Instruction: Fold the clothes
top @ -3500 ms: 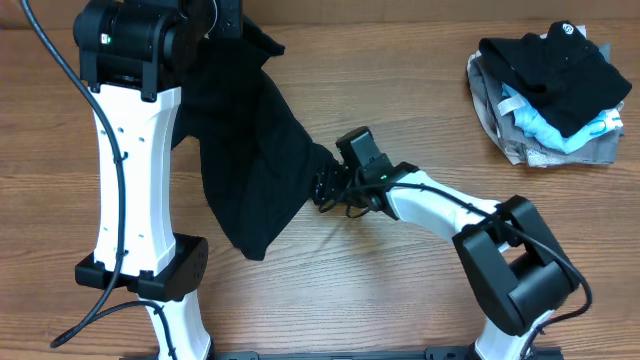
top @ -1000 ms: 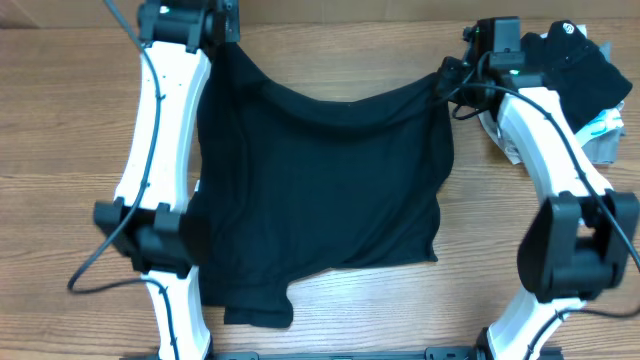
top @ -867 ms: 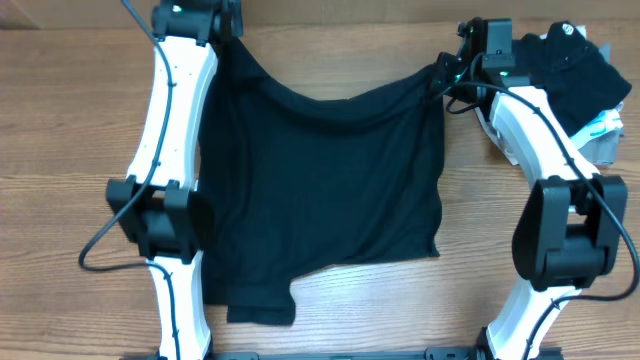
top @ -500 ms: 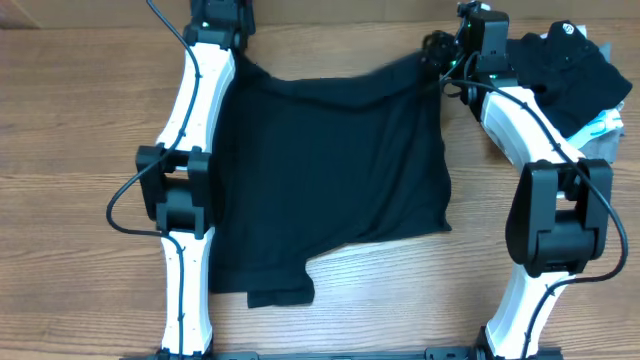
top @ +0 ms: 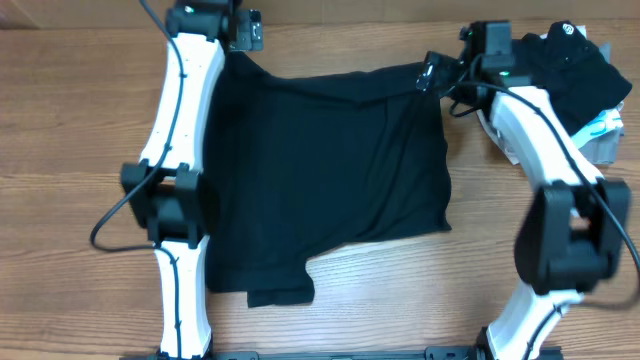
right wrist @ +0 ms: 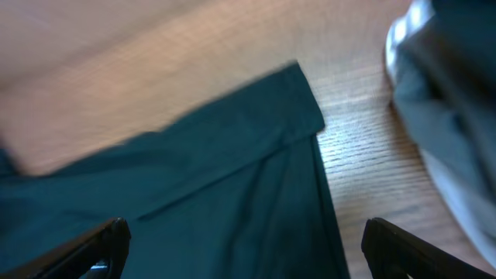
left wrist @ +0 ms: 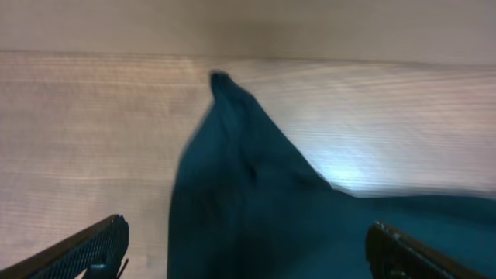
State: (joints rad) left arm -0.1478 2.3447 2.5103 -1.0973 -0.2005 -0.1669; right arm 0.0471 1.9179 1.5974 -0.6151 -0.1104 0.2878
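Note:
The black T-shirt (top: 330, 180) lies spread flat on the wooden table (top: 60, 150), with one sleeve (top: 280, 292) sticking out at the near edge. My left gripper (top: 248, 32) hovers open over its far left corner. In the left wrist view the cloth (left wrist: 256, 209) rises to a peak between the wide-apart jaws of the left gripper (left wrist: 248, 249), touching neither. My right gripper (top: 428, 75) stands open above the far right corner. The right wrist view has the flat cloth (right wrist: 217, 201) below the right gripper (right wrist: 248, 248), with nothing held.
A pile of other garments (top: 555, 90), black, grey and light blue, sits at the far right of the table, close to the right arm. It shows at the right edge of the right wrist view as the pile (right wrist: 453, 116). Bare wood surrounds the shirt.
Both grippers have opened and let go of the shirt's far corners. The far edge has dropped onto the table, and the shirt now lies flat.

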